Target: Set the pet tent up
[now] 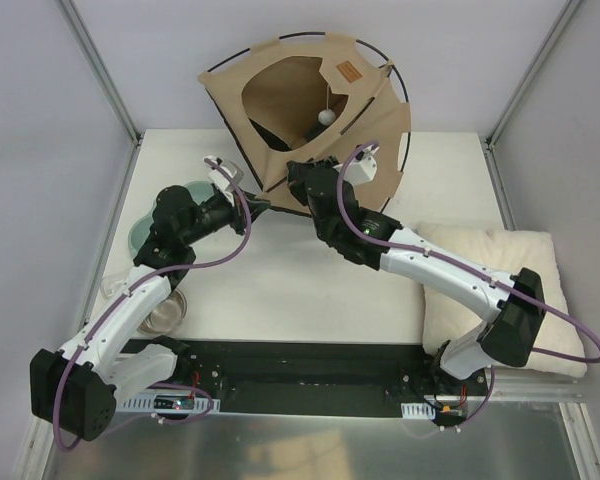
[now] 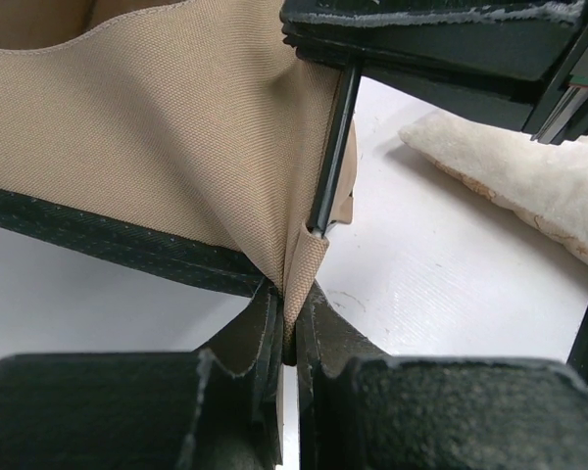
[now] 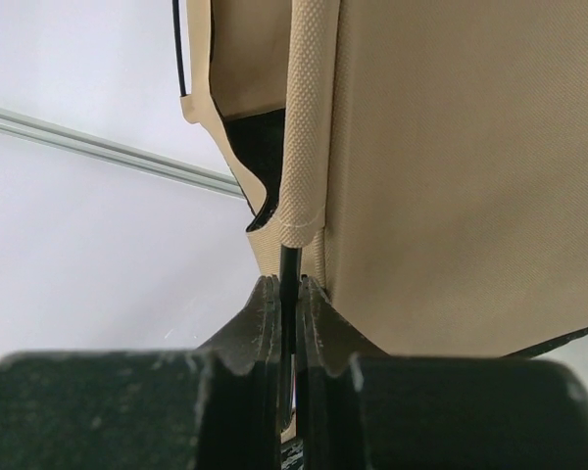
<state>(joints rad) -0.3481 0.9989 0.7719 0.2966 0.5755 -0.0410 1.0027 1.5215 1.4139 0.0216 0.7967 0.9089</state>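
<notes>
Tan fabric dominates the top external view: the pet tent (image 1: 300, 110) stands at the far middle of the white table (image 1: 280, 290), its wide opening turned toward the arms. A small brown label patch (image 1: 347, 72) sits near its top, and a white pom-pom (image 1: 326, 117) hangs inside the opening. Both arms reach to the tent's near lower edge, the left gripper (image 1: 252, 204) at the lower left corner and the right gripper (image 1: 298, 175) just beside it, a little farther in. A fluffy cream cushion (image 1: 500, 285) lies on the right side of the table, partly under the right arm. On the left, a teal dish (image 1: 140, 228) and a shiny metal bowl (image 1: 168, 312) sit beneath the left arm.

From the left wrist, the left fingers are clamped on a pinched fold of tan cloth at the tent's corner, where the black trim (image 2: 108, 240) ends. A thin black pole (image 2: 333, 147) runs from the right gripper (the dark block across the top) down into a small pocket at that corner. The cushion shows at the right edge.

From the right wrist, the right fingers are closed tight on the pole, just below where it comes out of a tan fabric sleeve (image 3: 309, 117). The tent wall fills the right half of this view.
</notes>
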